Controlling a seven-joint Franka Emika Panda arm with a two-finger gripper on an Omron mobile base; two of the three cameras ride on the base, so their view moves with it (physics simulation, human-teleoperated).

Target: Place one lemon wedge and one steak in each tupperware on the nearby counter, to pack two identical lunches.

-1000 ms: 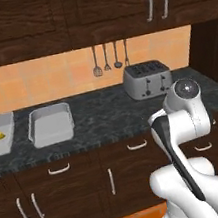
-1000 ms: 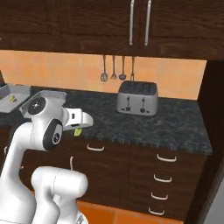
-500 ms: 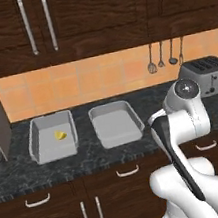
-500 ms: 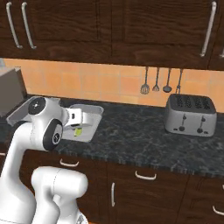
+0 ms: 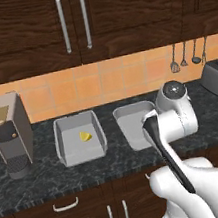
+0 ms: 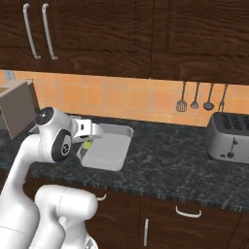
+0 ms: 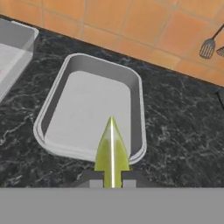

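While the arm hangs over the counter, the left base view shows two grey tupperware tubs side by side: the left tupperware holds one lemon wedge, the right tupperware looks bare.

From the right base view, the gripper sits above that bare tub's near edge, a yellow-green sliver in it.

Hand view: jaws clenched on a second lemon wedge, pinched at its thick end, tip over the tub. Light, wet, squashy; I'd say grip the rind flanks gently.

black counter bears two tupperwares, coffee machine, toaster.
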